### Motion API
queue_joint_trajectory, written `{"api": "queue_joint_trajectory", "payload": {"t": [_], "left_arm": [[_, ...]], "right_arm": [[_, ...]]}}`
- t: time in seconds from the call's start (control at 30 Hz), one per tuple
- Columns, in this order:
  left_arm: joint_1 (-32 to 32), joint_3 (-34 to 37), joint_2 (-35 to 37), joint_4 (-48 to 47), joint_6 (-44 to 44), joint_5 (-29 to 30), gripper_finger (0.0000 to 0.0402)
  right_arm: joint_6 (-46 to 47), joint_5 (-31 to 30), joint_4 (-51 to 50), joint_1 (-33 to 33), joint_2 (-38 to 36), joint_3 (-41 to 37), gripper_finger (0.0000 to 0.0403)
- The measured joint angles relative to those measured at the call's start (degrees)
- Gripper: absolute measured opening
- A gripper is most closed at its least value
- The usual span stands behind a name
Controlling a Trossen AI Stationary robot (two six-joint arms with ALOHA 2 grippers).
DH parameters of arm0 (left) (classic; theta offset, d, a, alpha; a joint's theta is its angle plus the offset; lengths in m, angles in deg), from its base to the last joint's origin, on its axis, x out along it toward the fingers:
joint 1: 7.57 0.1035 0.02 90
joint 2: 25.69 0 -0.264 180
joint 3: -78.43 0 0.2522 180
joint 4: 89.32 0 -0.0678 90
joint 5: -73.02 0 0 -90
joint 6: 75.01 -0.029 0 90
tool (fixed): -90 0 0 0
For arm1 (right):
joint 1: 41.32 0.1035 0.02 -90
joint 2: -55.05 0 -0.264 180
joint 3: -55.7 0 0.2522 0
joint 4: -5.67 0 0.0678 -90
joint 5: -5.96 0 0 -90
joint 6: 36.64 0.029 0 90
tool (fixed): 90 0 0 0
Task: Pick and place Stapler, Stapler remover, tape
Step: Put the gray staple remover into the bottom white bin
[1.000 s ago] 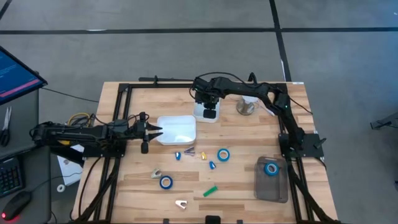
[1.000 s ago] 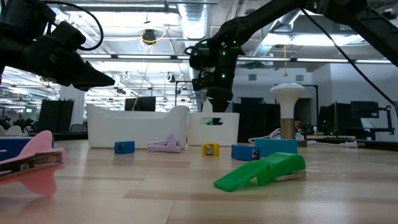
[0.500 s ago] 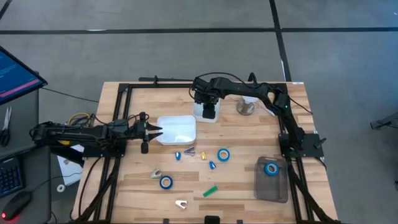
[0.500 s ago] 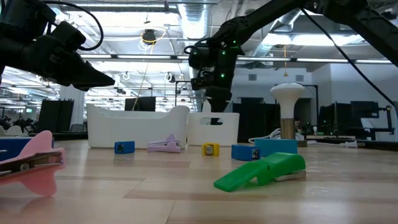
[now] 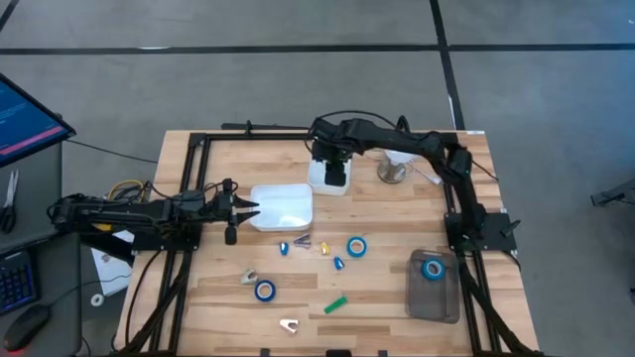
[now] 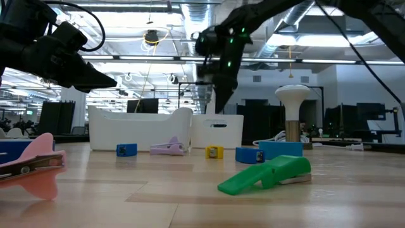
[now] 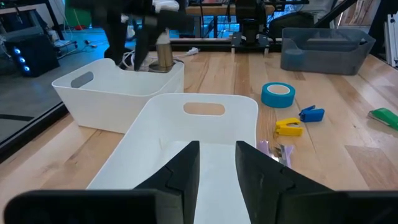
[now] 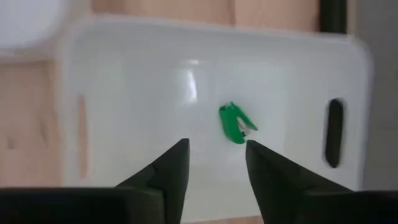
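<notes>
My right gripper [image 5: 332, 159] hangs open above the small white tub [image 5: 319, 184] at the table's far middle, pointing steeply down. A small green staple remover [image 8: 236, 123] lies on that tub's floor, below the open fingers [image 8: 176, 167]. The green stapler [image 5: 336, 304] lies near the front edge. Blue tape rolls lie on the table [image 5: 356, 246], [image 5: 264, 290], and one [image 5: 433, 269] sits in the grey tray. My left gripper [image 7: 217, 163] waits open and level at the near wall of the larger white tub [image 5: 283, 206].
Small blue [image 5: 284, 248], yellow [image 5: 324, 248] and purple [image 5: 301, 240] pieces lie on the table's middle. A pink clip [image 6: 38, 166] and a grey piece [image 5: 250, 278] lie nearer the front. A mushroom-shaped stand [image 5: 393, 171] is right of the small tub.
My right gripper has risen out of the small white tub and now hangs clear above its rim. The tubs and the things on the table have stayed where they were.
</notes>
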Motion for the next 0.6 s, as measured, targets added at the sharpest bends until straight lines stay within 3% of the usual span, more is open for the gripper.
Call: {"api": "queue_joint_trajectory", "payload": {"t": [0.27, 0.6], "left_arm": [[0.01, 0.0, 0.0, -0.02, 0.02, 0.0, 0.0095], [0.02, 0.0, -0.02, -0.04, 0.02, 0.0, 0.0095]], "right_arm": [[1.43, 4.65, -4.98, 4.0, -9.44, 0.0, 0.0083], [3.54, 4.5, -6.44, 12.53, -21.68, -2.45, 0.0005]]}}
